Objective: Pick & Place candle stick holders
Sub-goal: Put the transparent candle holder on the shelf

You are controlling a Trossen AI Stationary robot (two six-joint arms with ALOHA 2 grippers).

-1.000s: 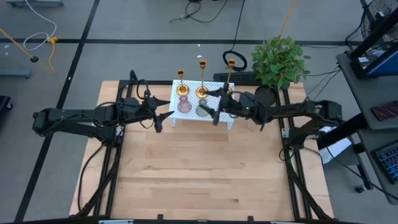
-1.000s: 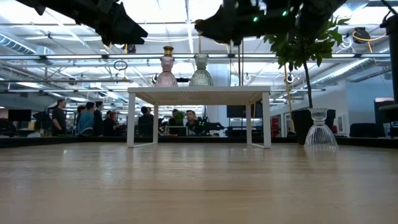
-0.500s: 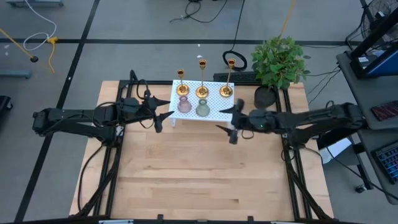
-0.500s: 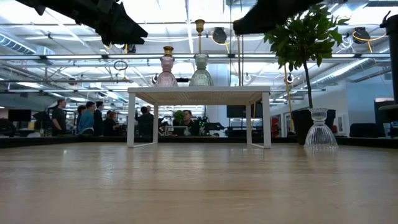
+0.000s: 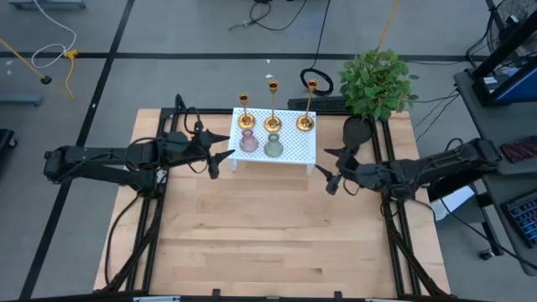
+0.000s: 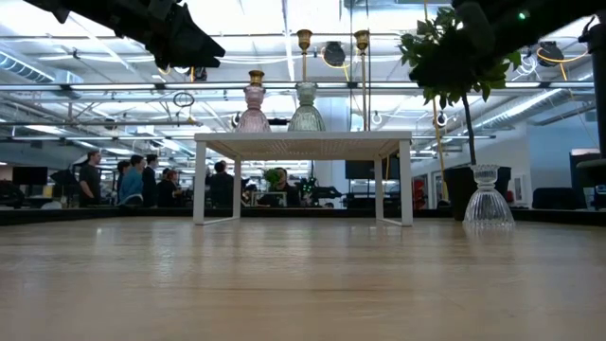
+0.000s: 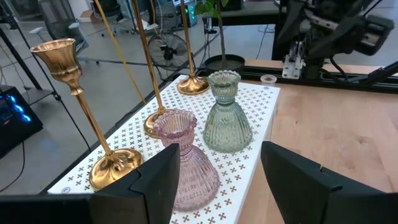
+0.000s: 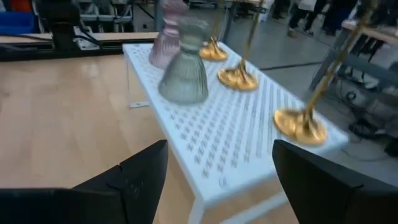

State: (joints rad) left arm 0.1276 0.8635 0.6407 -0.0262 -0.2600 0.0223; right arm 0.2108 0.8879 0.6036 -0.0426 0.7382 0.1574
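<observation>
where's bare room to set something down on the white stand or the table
On the stand, only the right front, before the right candlestick. Its left and middle hold candlesticks and vases. The table in front is bare below both open grippers.

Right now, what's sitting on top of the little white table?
On the white perforated table stand three gold candle stick holders in a back row, with a pink glass vase and a green glass vase in front. Nothing is covered there.
</observation>
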